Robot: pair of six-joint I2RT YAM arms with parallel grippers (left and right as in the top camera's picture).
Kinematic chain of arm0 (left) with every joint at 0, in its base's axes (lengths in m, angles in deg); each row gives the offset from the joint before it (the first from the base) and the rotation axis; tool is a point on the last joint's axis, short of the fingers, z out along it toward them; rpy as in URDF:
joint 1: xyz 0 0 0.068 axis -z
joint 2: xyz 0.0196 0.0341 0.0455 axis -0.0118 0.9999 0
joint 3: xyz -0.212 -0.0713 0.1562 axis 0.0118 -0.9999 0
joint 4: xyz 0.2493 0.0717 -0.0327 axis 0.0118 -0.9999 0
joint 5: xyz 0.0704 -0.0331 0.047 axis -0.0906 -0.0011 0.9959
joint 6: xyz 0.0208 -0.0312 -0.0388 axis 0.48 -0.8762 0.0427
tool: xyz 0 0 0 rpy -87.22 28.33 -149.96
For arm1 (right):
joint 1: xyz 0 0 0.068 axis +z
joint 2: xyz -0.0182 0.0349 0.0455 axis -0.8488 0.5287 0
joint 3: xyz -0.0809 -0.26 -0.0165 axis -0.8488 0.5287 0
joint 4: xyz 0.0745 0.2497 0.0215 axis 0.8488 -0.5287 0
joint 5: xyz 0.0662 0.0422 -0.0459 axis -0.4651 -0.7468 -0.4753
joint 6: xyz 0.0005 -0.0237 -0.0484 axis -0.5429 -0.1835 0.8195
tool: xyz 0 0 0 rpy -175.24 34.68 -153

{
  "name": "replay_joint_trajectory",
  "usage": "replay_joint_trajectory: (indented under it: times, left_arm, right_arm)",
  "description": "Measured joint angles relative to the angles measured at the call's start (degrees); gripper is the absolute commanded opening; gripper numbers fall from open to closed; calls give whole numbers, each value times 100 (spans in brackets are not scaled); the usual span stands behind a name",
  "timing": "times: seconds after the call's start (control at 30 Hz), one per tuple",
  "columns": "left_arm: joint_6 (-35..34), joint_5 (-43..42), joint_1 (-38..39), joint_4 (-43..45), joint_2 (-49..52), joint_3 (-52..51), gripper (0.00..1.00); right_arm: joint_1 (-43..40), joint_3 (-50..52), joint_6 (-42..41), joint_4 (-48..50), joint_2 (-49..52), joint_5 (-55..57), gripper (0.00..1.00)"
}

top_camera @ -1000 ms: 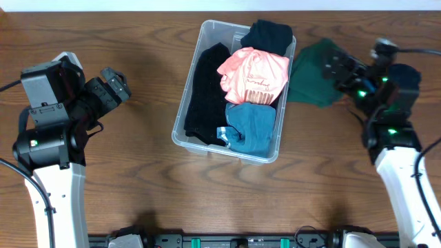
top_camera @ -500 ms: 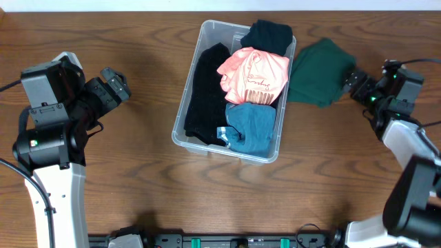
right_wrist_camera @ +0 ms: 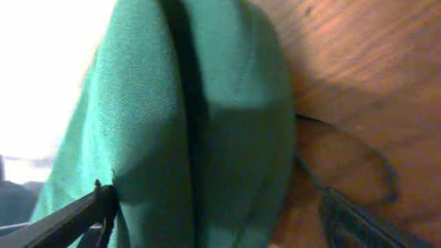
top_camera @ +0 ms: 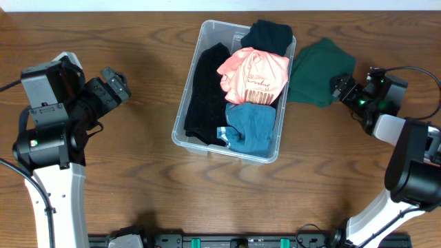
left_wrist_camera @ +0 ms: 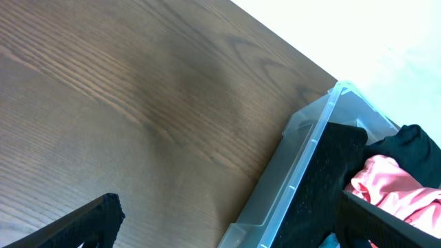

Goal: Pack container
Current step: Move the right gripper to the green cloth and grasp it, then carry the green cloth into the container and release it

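Note:
The clear plastic container (top_camera: pixel 180 129) sits at the table's middle, holding black, pink and blue folded clothes; its left wall shows in the left wrist view (left_wrist_camera: pixel 303 165). A folded dark green garment (top_camera: pixel 318 71) lies on the table against the container's right side. My right gripper (top_camera: pixel 340 88) is open at the garment's right edge; in the right wrist view the green cloth (right_wrist_camera: pixel 200 138) lies between its spread fingers (right_wrist_camera: pixel 217 217). My left gripper (top_camera: pixel 114 84) is open and empty, well left of the container, its fingers (left_wrist_camera: pixel 231 220) wide apart.
A black garment (top_camera: pixel 267 34) hangs over the container's far rim. A thin dark cable (right_wrist_camera: pixel 344 155) of my right gripper arcs above the wood next to the green garment. Bare wooden table (top_camera: pixel 138 179) surrounds the container.
My right gripper has swung away from the green garment to the right, then come back down and left to its right edge. The left arm has not moved.

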Motion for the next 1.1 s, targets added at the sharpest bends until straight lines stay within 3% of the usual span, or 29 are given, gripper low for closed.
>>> replay_joint_trajectory:
  times: [0.2, 0.33, 0.4, 0.43, 0.6, 0.73, 0.9, 1.1]
  left_arm:
    - [0, 0, 2, 0, 0, 0, 98]
    - [0, 0, 2, 0, 0, 0, 98]
    - [0, 2, 2, 2, 0, 0, 98]
    - [0, 2, 2, 0, 0, 0, 98]
    - [0, 0, 2, 2, 0, 0, 98]
    - [0, -2, 2, 0, 0, 0, 98]
    - [0, 0, 2, 2, 0, 0, 98]
    - [0, 0, 0, 2, 0, 0, 98]
  right_arm:
    - [31, -15, -122, 136, 116, -334, 72]
    - [151, -7, -173, 96, 179, -420, 38]
    - [195, 9, -214, 81, 212, -428, 10]
    - [205, 20, -282, 68, 225, -437, 2]
    - [179, 52, -848, 439, 227, -647, 1]
    - [87, 149, -1574, 1386, -122, -1093, 1]
    - [33, 160, -2275, 2229, -1587, -1419, 1]
    - [614, -15, -2629, 2389, -3154, -1888, 1]
